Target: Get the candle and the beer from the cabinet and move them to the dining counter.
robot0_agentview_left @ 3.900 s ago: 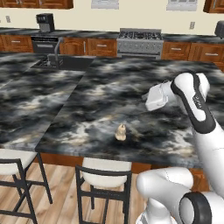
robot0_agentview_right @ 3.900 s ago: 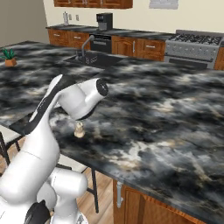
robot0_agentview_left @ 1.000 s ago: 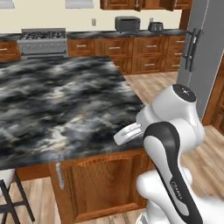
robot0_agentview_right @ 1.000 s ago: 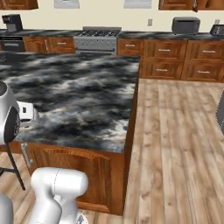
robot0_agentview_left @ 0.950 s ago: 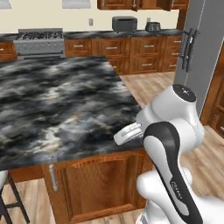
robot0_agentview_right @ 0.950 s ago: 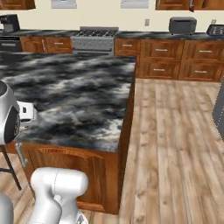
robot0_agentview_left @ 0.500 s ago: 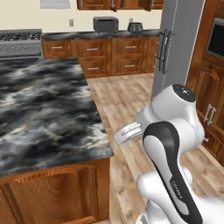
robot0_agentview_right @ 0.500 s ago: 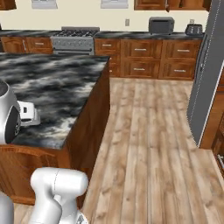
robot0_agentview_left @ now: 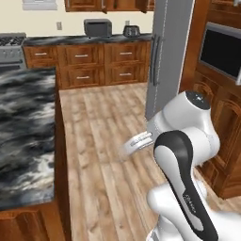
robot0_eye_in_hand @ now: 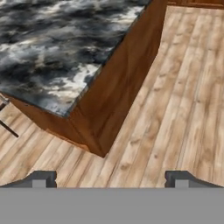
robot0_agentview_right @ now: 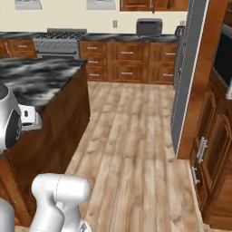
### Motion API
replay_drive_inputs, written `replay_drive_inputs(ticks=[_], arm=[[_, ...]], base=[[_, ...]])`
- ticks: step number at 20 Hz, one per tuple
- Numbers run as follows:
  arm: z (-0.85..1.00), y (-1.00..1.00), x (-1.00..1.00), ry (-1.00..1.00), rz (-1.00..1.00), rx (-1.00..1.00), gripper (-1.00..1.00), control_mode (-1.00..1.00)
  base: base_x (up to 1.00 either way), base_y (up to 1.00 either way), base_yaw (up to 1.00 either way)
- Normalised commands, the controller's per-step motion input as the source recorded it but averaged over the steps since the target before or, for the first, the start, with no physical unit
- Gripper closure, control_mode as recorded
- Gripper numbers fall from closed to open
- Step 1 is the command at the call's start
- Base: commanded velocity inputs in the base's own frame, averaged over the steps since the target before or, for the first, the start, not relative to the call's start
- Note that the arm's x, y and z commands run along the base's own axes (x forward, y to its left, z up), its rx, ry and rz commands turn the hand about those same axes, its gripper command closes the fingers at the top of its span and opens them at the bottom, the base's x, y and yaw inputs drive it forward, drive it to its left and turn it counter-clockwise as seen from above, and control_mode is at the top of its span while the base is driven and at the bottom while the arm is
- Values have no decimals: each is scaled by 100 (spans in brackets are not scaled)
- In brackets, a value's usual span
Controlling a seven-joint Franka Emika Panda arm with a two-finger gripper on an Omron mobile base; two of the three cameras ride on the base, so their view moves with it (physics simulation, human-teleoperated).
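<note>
Wide-open empty gripper (robot0_eye_in_hand: 110, 179) above wood floor (robot0_eye_in_hand: 175, 109), dining counter (robot0_eye_in_hand: 57, 48) maybe running lengthwise away, corner near.

Domestic kitchen, rendered. Island counter (robot0_agentview_left: 23, 127) with black-and-grey veined marble top on a reddish wood base; its corner stands over the plank floor (robot0_eye_in_hand: 183, 100) in the hand view. Back wall: run of wooden drawers (robot0_agentview_right: 127, 61) with horizontal silver handles under a dark marble worktop, a stove (robot0_agentview_right: 56, 43) at the left, a microwave (robot0_agentview_left: 97, 27) and toaster (robot0_agentview_left: 132, 31) on top. Tall grey fridge (robot0_agentview_left: 162, 56) with vertical bar handles. Built-in oven (robot0_agentview_left: 221, 56) set in wood panelling at right. Cream walls, wall cabinets above.
</note>
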Motion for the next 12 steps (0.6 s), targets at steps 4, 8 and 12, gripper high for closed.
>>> replay_drive_inputs(ticks=[4,8,12], arm=[[0,0,0,0,0,0,-100,100],[0,0,0,0,0,0,-100,100],[0,0,0,0,0,0,-100,100]], base=[[92,-83,3],[100,-81,6],[100,-59,5]])
